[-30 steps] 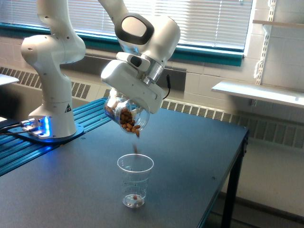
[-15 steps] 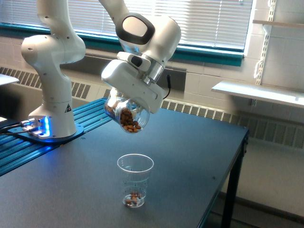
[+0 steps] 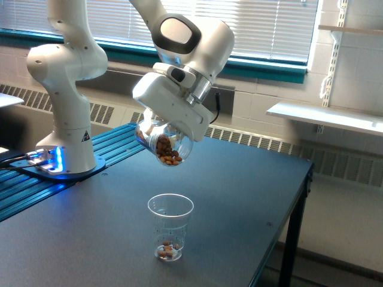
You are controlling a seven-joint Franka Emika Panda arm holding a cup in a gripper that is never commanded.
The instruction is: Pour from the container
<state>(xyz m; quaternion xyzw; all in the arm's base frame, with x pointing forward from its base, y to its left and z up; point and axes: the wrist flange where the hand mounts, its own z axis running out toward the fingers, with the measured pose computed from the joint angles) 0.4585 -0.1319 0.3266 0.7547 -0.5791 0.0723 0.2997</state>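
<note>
A white robot arm fills the upper left and centre of the frame, its base bolted to a blue ridged platform at the left edge. Its gripper (image 3: 160, 133) is clamped around a wide, rounded clear plastic jar (image 3: 164, 143), the container of the task, held in the air at centre frame. The fingers themselves are mostly hidden behind the white gripper housing, so the exact grip cannot be seen. The jar is tipped steeply, mouth angled down and toward the right, with a cluster of brown nuts (image 3: 170, 156) gathered at its lower lip.

Well below it, near the bottom centre of the frame, a small tapered clear disposable cup (image 3: 170, 226) stands upright on the dark grey table (image 3: 251, 197). A few nuts lie in its bottom. No nut is visible in the air between jar and cup.

The pour appears to be under way but barely started, judging by how little the cup holds. To do it well, the jar's lip should sit directly over the cup's mouth and tilt in small steps, so the nuts leave a few at a time. A sudden tilt could send the lot past the narrow rim, or knock the light cup over.
</note>
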